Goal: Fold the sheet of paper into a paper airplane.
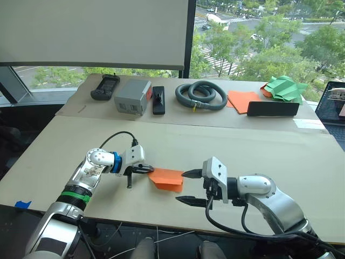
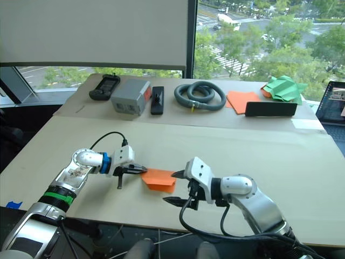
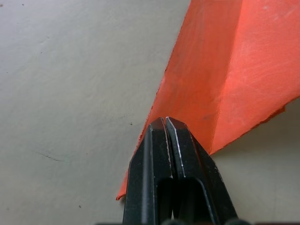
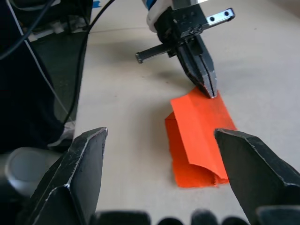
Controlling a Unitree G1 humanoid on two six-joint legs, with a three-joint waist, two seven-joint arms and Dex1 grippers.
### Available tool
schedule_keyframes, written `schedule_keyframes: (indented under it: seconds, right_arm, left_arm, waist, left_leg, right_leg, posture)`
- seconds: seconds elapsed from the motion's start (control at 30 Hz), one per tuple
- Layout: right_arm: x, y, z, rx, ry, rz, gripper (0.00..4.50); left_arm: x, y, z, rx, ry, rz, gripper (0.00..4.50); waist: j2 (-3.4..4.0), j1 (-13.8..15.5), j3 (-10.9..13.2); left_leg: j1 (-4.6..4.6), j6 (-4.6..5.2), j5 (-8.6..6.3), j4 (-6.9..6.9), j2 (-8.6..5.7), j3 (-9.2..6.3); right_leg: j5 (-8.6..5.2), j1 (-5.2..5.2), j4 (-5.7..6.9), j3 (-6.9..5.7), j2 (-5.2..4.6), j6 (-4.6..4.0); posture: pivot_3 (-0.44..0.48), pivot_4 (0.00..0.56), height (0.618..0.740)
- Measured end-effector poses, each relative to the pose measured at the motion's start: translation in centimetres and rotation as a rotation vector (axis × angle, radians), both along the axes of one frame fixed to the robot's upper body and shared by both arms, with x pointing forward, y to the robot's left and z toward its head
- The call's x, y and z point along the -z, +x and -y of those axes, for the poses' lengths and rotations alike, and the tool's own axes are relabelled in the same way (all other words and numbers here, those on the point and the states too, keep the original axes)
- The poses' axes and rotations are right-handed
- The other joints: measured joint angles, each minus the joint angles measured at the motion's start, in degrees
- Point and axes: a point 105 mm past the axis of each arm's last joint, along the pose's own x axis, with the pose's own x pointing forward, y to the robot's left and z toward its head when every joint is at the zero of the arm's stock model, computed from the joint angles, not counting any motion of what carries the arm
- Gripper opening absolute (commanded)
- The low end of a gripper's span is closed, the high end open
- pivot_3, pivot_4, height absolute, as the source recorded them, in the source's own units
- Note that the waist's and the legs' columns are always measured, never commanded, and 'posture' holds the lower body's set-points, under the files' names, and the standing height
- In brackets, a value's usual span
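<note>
The sheet of paper (image 1: 168, 178) is bright orange and folded into a narrow strip with layered flaps. It lies flat near the table's front edge, between my two grippers. My left gripper (image 1: 151, 170) is shut, and its tips rest on the paper's left end (image 3: 225, 70); no paper shows between the fingers. My right gripper (image 1: 181, 186) stands open just right of the paper, one finger above the other, with nothing held. The right wrist view shows the paper (image 4: 199, 136) ahead between my open fingers, with the left gripper (image 4: 212, 91) touching its far corner.
Along the table's back stand a black handset (image 1: 104, 87), a grey box (image 1: 132, 97), a black device (image 1: 158, 100), a coiled grey hose (image 1: 201, 95), an orange paper stack (image 1: 242, 100), a black bar (image 1: 272, 108) and green paper shapes (image 1: 284, 88). A laptop (image 1: 334, 102) sits at the far right.
</note>
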Motion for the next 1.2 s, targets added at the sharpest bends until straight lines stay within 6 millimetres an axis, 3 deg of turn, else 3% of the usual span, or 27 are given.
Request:
schedule_keyframes:
  seconds: [0.17,0.3,0.57,0.63,0.67,0.8,1.2]
  right_arm:
    - [2.2,-0.7,-0.6,-0.017,-0.052,-0.052,1.42]
    - [2.6,0.1,-0.6,0.016,-0.066,0.005,0.08]
    - [-0.5,1.7,-1.0,-0.008,-0.065,0.293,0.08]
    - [-0.2,2.1,-0.9,-0.014,-0.109,0.340,0.08]
    - [0.3,2.2,-0.9,-0.022,-0.132,0.350,0.62]
    - [1.8,2.1,-1.1,-0.061,-0.200,0.385,1.87]
    - [4.2,3.6,-1.1,-0.001,-0.261,0.438,1.87]
  left_arm:
    - [0.1,-0.4,0.4,0.011,-0.011,0.002,0.00]
    - [0.1,-0.7,0.7,0.022,-0.014,0.002,0.00]
    - [0.2,-1.2,0.8,0.033,-0.013,-0.006,0.00]
    - [0.2,-1.3,0.8,0.037,-0.013,-0.008,0.00]
    - [0.2,-1.3,0.8,0.038,-0.013,-0.008,0.00]
    - [0.2,-1.3,0.8,0.039,-0.013,-0.010,0.00]
    - [0.3,-1.4,0.8,0.039,-0.010,-0.017,0.00]
  waist:
    - [0.00,0.04,-0.01]
    - [0.00,0.03,-0.01]
    - [0.00,0.00,-0.01]
    - [0.00,0.02,-0.01]
    - [0.00,0.02,-0.01]
    - [0.01,0.00,-0.01]
    - [0.01,-0.05,-0.01]
  left_leg:
    - [-0.02,0.01,0.01,0.14,-0.01,0.00]
    - [0.00,0.00,0.00,0.19,-0.01,0.01]
    - [0.04,-0.01,0.00,0.19,-0.01,0.00]
    - [0.05,-0.01,-0.01,0.18,-0.01,0.00]
    - [0.05,-0.01,0.00,0.18,-0.01,0.01]
    - [0.05,0.01,0.00,0.19,-0.01,0.01]
    - [0.14,0.01,0.01,0.18,-0.01,0.00]
  right_leg:
    - [0.00,0.07,-0.01,-0.01,0.00,0.03]
    - [-0.02,0.13,-0.03,-0.02,0.00,0.05]
    - [-0.03,0.20,-0.04,-0.03,0.00,0.06]
    - [-0.04,0.21,-0.05,-0.04,0.00,0.06]
    - [-0.05,0.21,-0.05,-0.04,0.00,0.06]
    - [-0.05,0.23,-0.05,-0.04,0.00,0.07]
    - [-0.05,0.39,-0.03,-0.03,0.00,0.06]
  posture:
    - [0.000,0.150,0.702]
    - [0.000,0.150,0.702]
    - [0.000,0.150,0.702]
    - [0.000,0.150,0.702]
    - [0.000,0.150,0.702]
    - [0.000,0.150,0.702]
    - [0.000,0.150,0.702]
